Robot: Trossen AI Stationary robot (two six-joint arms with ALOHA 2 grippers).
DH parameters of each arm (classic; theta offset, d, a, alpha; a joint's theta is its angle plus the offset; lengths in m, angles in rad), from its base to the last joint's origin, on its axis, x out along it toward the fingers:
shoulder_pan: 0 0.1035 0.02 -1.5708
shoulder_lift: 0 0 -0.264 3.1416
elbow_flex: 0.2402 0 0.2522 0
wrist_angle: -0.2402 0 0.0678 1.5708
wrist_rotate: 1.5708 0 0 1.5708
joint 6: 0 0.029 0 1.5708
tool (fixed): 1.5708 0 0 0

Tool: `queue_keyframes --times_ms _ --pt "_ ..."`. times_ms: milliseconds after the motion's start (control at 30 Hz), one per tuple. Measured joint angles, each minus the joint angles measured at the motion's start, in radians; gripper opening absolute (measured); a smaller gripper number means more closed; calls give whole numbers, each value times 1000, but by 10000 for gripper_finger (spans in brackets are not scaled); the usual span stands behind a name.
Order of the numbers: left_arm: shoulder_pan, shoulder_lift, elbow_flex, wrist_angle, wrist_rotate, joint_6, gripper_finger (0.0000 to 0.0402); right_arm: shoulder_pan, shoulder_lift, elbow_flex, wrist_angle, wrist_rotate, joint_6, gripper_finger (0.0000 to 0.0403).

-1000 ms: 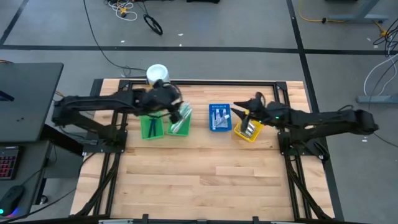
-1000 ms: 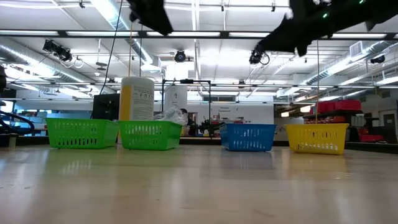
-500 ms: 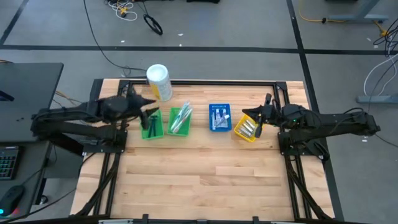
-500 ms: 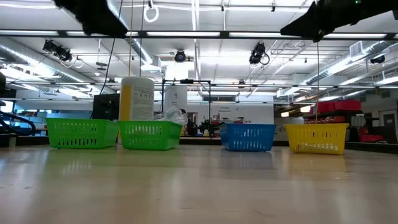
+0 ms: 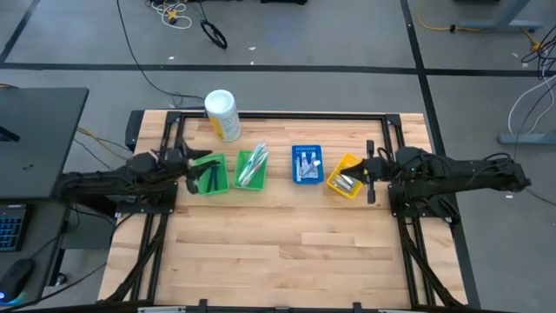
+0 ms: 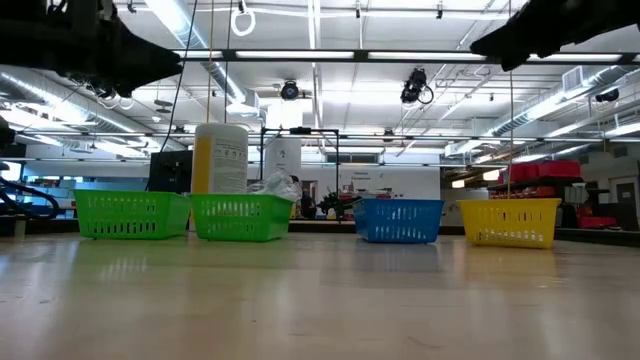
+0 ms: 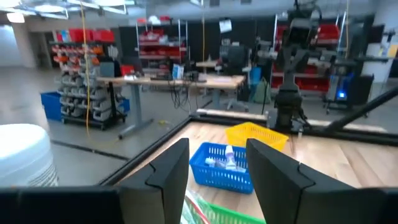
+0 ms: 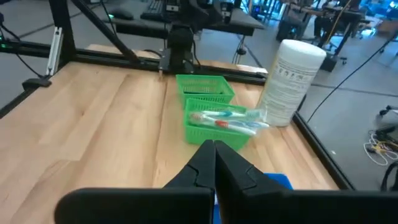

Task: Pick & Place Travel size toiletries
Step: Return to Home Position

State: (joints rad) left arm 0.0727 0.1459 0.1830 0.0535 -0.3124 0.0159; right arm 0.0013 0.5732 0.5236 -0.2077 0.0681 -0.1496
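Canister (image 5: 221, 114): print too small to read.
Left gripper (image 5: 198, 165): fingers spread, empty, at green bin (image 5: 217, 183).
Right gripper (image 5: 369, 172): fingers pressed together, empty, beside yellow bin (image 5: 347, 162).

Bright ceiling strip lights (image 6: 400, 55) cast even light, leaving a soft sheen on the table (image 6: 320, 300)

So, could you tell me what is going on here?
Things lie sorted in a row of bins: dark items in one green bin, toothbrushes in the other green bin, white tubes in the blue bin, silvery pieces in the yellow bin. Neither arm holds anything: the left arm is by the green bins with jaws open, the right arm by the yellow bin with jaws shut.
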Motion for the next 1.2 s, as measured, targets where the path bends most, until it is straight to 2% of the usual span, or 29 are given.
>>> queue_keyframes --times_ms 233,333,500,567,667,900,1200 --pt "0 -146 -84 16 0 45 169 0 -182 -134 69 0 -17 3" --pt "0 -145 -105 15 13 70 169 0 -275 -177 72 -21 -14 3" --pt "0 -144 -147 35 90 24 169 0 -426 -270 50 -129 -13 3" --pt "0 -144 -171 106 108 32 169 0 -489 -298 49 -129 -13 3" --pt "0 -144 -174 129 116 44 169 0 -573 -321 26 -125 -12 3" --pt "0 -141 -175 120 153 34 169 0 -572 -348 -16 -125 22 3" --pt "0 -139 -175 119 119 -39 169 0 -572 -435 9 -125 69 3"
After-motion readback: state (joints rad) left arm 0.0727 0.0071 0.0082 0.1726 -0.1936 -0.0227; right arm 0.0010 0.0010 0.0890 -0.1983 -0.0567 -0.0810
